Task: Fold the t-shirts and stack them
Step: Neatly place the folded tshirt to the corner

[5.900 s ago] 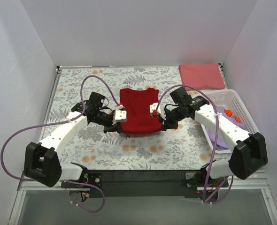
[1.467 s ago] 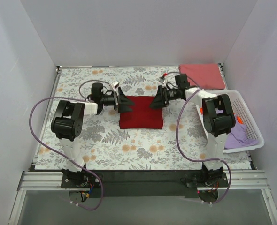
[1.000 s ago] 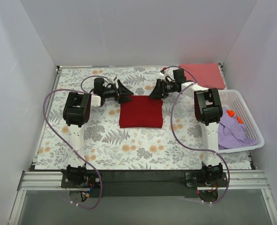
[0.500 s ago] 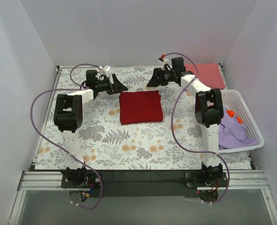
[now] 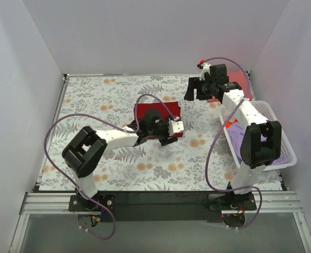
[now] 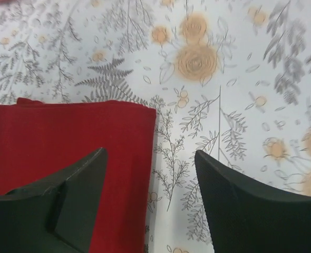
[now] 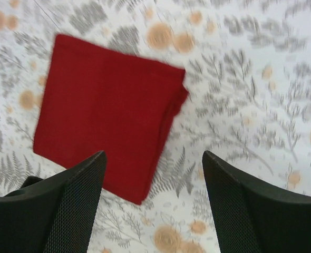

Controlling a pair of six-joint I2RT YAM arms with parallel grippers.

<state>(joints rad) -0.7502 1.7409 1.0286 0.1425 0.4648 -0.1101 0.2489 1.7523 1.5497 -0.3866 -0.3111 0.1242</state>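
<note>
Your left end effector point(image 6: 149, 157) has its two black fingers spread wide with nothing between them; it hangs low over the right-hand edge of the deep crimson t-shirt point(image 6: 66, 137), one finger above the red fabric and the other above the floral-printed cloth point(image 6: 240, 79) that covers the worktop. Your right end effector point(image 7: 153, 158) is just as wide open and empty, held higher and farther back. Its wrist view is somewhat blurred, but you can see the whole shirt in it. The crimson t-shirt is folded into a neat rectangle and lies flat near the middle of the worktop. From above, your left arm reaches across the shirt's near left corner and hides part of it. Your right arm stands raised near the far right. Behind it a pinkish-red t-shirt point(image 5: 242, 84) lies folded in the far right corner, partly hidden by the arm. The white lattice basket point(image 5: 279, 142) sits along the right edge.
</note>
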